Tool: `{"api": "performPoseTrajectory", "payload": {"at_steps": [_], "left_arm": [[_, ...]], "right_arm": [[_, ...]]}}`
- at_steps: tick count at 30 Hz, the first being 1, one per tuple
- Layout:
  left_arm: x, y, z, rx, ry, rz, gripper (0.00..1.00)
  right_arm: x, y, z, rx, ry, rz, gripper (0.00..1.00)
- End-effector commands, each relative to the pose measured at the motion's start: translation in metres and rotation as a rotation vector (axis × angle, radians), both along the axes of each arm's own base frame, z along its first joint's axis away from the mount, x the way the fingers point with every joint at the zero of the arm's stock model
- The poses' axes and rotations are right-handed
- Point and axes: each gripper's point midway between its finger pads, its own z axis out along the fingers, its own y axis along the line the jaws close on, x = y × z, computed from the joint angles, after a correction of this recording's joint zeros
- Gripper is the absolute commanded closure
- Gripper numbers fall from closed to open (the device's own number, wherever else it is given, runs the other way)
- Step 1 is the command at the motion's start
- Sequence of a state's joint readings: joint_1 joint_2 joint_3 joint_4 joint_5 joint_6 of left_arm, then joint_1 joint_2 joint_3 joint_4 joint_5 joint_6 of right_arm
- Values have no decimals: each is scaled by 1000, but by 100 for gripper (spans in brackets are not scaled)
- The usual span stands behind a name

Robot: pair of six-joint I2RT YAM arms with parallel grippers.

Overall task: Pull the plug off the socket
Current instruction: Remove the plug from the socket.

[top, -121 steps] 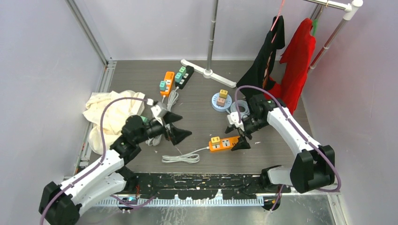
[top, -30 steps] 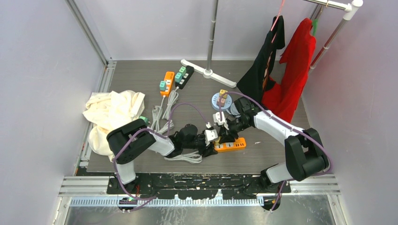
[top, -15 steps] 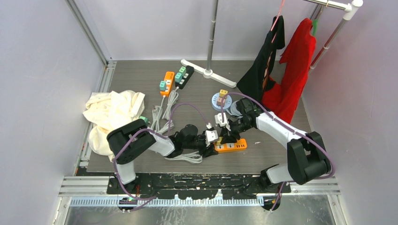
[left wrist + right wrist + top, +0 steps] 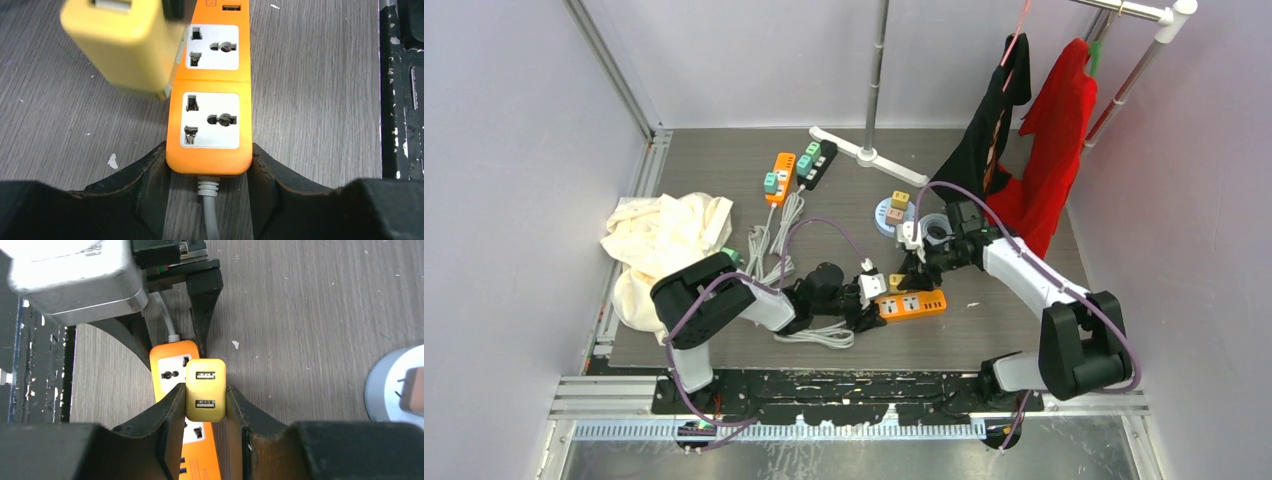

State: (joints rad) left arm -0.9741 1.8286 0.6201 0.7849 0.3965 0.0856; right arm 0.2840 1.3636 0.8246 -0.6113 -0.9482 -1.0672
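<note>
Item 1: orange power strip [image 4: 911, 305], flat on the grey wood-grain table [image 4: 724, 160] near the front centre, cord end toward the left arm. The 2 sockets [image 4: 212, 46] showing in the left wrist view are both empty. Item 2: yellow plug [image 4: 205, 389], a block with 2 USB ports, held clear of the strip just above its edge; blurred in the left wrist view. Left gripper [image 4: 209, 152]: clenched on the strip's cord end, 1 finger on each long side. Right gripper [image 4: 205, 397]: grasping the plug between both fingers. Also present: white coiled cable [image 4: 812, 337], cream cloth [image 4: 664, 235], 2nd orange strip [image 4: 780, 177], black strip [image 4: 818, 163], round blue socket base [image 4: 881, 213], red garment [image 4: 1056, 140], black garment [image 4: 989, 130].
</note>
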Motion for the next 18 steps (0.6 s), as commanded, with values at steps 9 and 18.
{"api": "performPoseTrajectory", "payload": {"at_steps": [9, 18], "left_arm": [[31, -9, 44, -51, 55, 174, 38], [31, -1, 120, -120, 46, 214, 16]], "right_arm": [[2, -23, 55, 188, 220, -373, 98], [14, -32, 88, 357, 454, -621, 97]]}}
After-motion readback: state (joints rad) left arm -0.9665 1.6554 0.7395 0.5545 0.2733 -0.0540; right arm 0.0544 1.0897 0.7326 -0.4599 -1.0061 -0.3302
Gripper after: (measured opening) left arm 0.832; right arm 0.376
